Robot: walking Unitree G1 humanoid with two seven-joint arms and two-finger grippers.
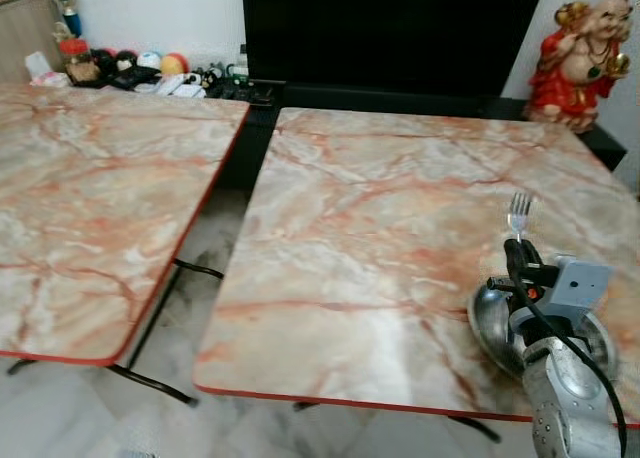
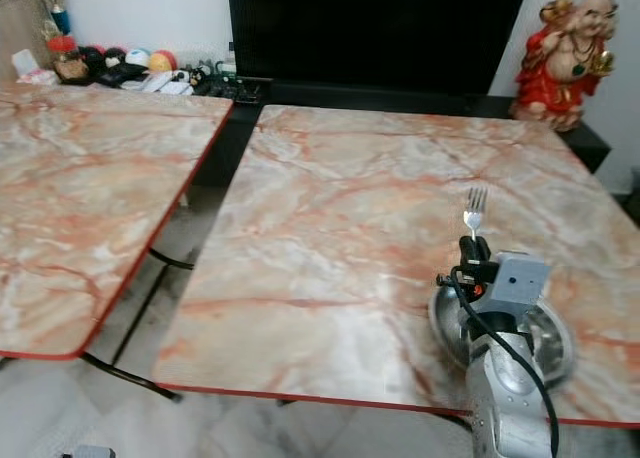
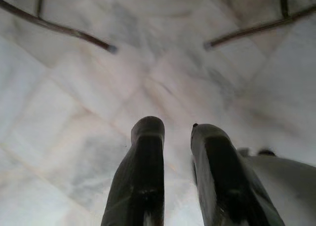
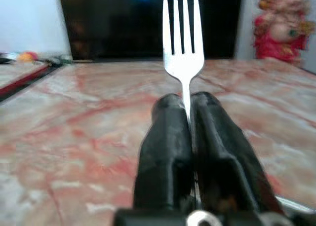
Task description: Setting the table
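The right gripper (image 4: 190, 105) is clenched on the handle of a silver metal fork (image 4: 183, 48), tines pointing forward and away from the robot, above the near right part of the pink-veined marble-patterned table with a red edge (image 1: 380, 228); just under the silver arm a round shiny metal plate (image 1: 490, 313) rests on that table; the left gripper (image 3: 177, 132) hangs over the pale marble floor (image 3: 74, 112), its black fingers (image 3: 143, 157) parted and holding nothing; a red and gold figurine (image 1: 580, 63) stands beyond the table's far right corner.
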